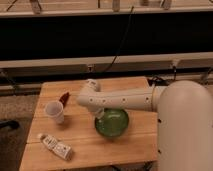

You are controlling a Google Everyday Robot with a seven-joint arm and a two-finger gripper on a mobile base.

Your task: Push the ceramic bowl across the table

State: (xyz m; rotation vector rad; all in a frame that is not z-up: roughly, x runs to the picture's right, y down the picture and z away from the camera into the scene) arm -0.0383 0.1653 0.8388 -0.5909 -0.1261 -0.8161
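Item: round, glossy green glazed ceramic bowl [112, 123], mottled lighter inside. It sat upright on the small rectangular light wooden table [125, 150], toward that table's near right part.

Item: two-finger gripper [98, 113] at the end of the white, dotted robot arm [125, 99]. It was lowered at the bowl's upper left rim, right against or just inside it; contact could not be confirmed. The arm reached across above the bowl's far side.

Item: small white paper cup [55, 111], upright, left of the bowl and apart from it.

Item: small red object [64, 97], just behind the cup.

Item: white tube with label [55, 146], lying flat, left of and nearer than the bowl.
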